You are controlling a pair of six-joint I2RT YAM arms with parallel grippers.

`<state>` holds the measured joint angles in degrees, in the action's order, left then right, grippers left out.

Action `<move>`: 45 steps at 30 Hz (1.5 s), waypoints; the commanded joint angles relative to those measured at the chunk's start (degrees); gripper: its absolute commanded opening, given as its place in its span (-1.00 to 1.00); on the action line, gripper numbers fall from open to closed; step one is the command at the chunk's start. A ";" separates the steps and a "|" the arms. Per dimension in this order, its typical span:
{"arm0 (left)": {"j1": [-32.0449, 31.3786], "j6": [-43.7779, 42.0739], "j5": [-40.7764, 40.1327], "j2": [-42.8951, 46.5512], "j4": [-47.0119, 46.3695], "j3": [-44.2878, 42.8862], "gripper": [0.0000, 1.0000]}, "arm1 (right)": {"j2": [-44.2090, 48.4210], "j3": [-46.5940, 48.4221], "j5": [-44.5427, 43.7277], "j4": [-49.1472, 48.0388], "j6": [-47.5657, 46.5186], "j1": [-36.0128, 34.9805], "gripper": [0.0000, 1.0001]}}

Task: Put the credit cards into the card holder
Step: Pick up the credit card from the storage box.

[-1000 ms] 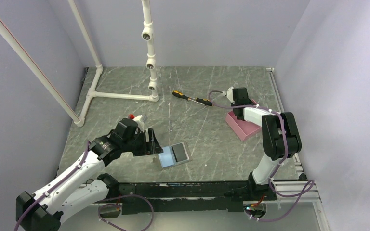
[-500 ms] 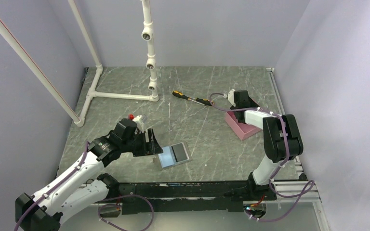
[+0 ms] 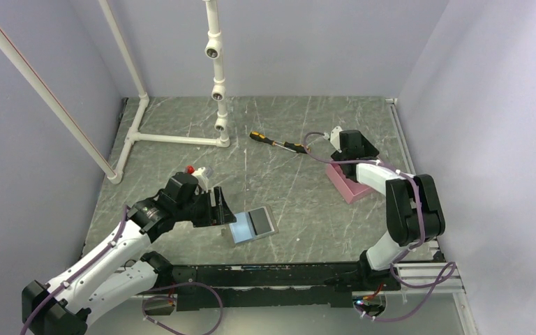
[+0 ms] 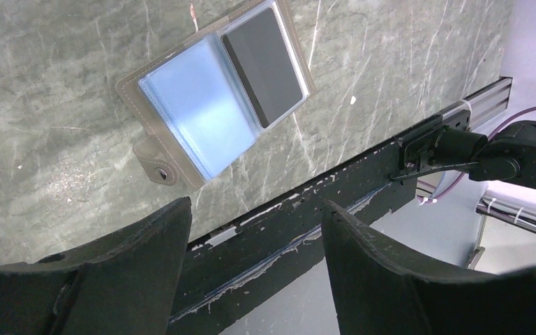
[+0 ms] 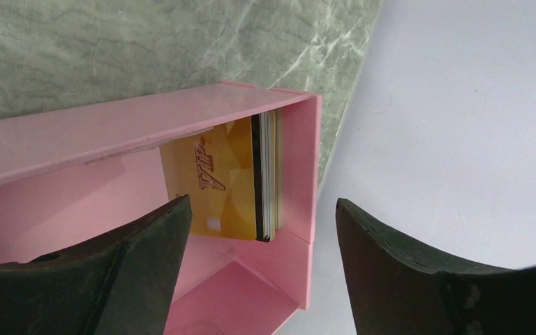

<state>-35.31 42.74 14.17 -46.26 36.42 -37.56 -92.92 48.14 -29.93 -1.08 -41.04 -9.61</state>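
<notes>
The grey card holder (image 3: 252, 224) lies open on the table, light blue inside, with a dark card (image 4: 263, 68) in its right pocket; it also shows in the left wrist view (image 4: 202, 105). My left gripper (image 3: 218, 206) hovers just left of it, open and empty. A stack of credit cards (image 5: 234, 178), a tan one in front and dark ones behind, stands on edge against the end wall of the pink tray (image 5: 77, 136). My right gripper (image 5: 258, 230) is open and empty above the tray's end (image 3: 350, 183).
A yellow-and-black screwdriver (image 3: 278, 142) lies to the left of the tray. A white pipe frame (image 3: 174, 138) stands at the back left. A white camera mount with a red part (image 3: 199, 171) sits on the left arm's wrist. The black rail (image 4: 363, 181) edges the table front.
My right gripper has opened wider over the pink tray. The left arm and the card holder have not moved.
</notes>
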 commanded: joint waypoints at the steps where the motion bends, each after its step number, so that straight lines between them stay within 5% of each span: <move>1: 0.30 0.06 1.60 -0.24 -1.37 -0.03 0.47 | 1.89 0.49 0.05 0.69 1.96 0.15 0.61; 6: 0.28 0.24 1.65 0.18 -1.33 -0.05 0.47 | -0.32 3.03 3.50 4.03 5.04 2.57 0.99; 17: 0.33 0.07 1.19 1.08 -0.31 0.03 0.47 | -4.50 7.20 7.31 7.43 7.22 5.22 0.98; 26: 0.35 0.15 1.29 0.75 -0.57 0.21 0.47 | -5.56 8.25 -1.49 5.09 5.48 5.13 0.76; 45: 0.37 0.57 1.80 1.02 -1.05 0.63 0.47 | -2.67 9.29 -5.12 6.85 6.71 5.09 0.04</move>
<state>-35.27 42.92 15.14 -45.87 36.49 -37.50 -98.37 55.64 -32.58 6.24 -35.29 -4.62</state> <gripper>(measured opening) 0.734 0.552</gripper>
